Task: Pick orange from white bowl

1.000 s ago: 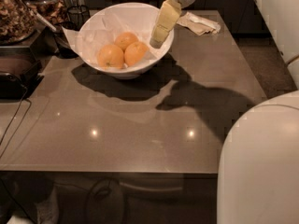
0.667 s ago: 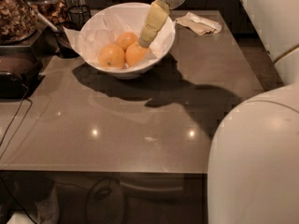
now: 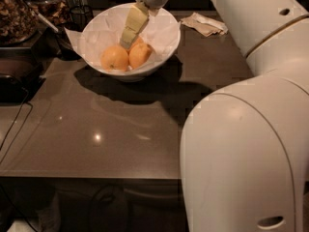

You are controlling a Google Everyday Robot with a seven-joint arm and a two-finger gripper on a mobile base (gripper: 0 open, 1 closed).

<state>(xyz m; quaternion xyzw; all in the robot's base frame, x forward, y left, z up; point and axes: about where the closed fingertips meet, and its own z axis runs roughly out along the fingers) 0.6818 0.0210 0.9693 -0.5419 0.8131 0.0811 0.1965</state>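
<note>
The white bowl, lined with crinkled white paper, stands at the back of the dark table. Two oranges show side by side in it, one on the left and one on the right. A third orange sits behind them, mostly hidden. My gripper reaches down from the top into the bowl. Its pale yellow tip is right above the oranges, at the back one. I cannot tell if it touches an orange.
A crumpled napkin lies right of the bowl. Dark bins of snacks and a black wire holder stand at the back left. A cable runs along the left edge. My white arm fills the right foreground.
The gripper has moved left from the bowl's right rim and down into the bowl, over the oranges. The arm takes up more of the right side.
</note>
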